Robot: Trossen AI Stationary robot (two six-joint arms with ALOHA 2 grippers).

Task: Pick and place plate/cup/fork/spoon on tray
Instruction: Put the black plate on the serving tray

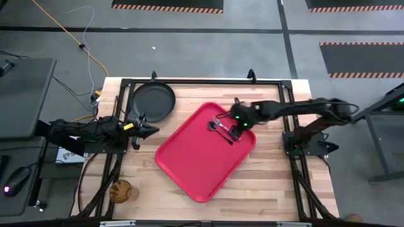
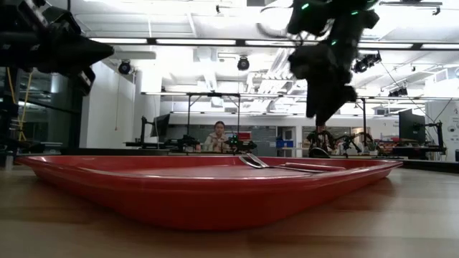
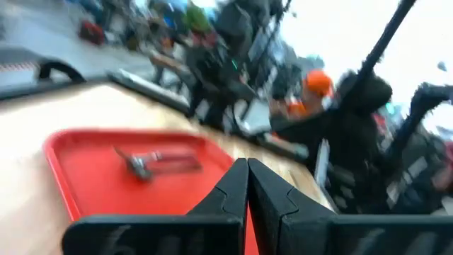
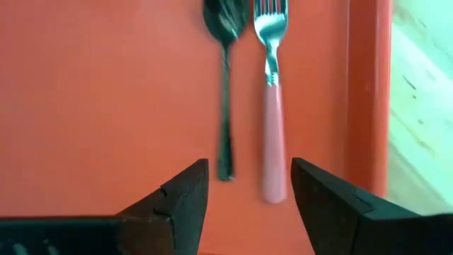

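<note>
The red tray (image 1: 196, 157) lies on the table's middle. The silvery spoon (image 4: 225, 92) and the pink-handled fork (image 4: 272, 106) lie side by side flat on the tray's far right part (image 1: 222, 128). My right gripper (image 4: 248, 188) hangs open and empty just above their handle ends. The dark plate (image 1: 152, 101) lies on the table at the far left. The amber cup (image 1: 122, 191) stands at the near left. My left gripper (image 1: 148, 131) is shut and empty, between the plate and the tray's left edge.
A black frame (image 1: 208, 82) runs around the table's edges. In the low view the tray's rim (image 2: 215, 175) fills the foreground. People sit in the room far behind the table (image 2: 217, 137).
</note>
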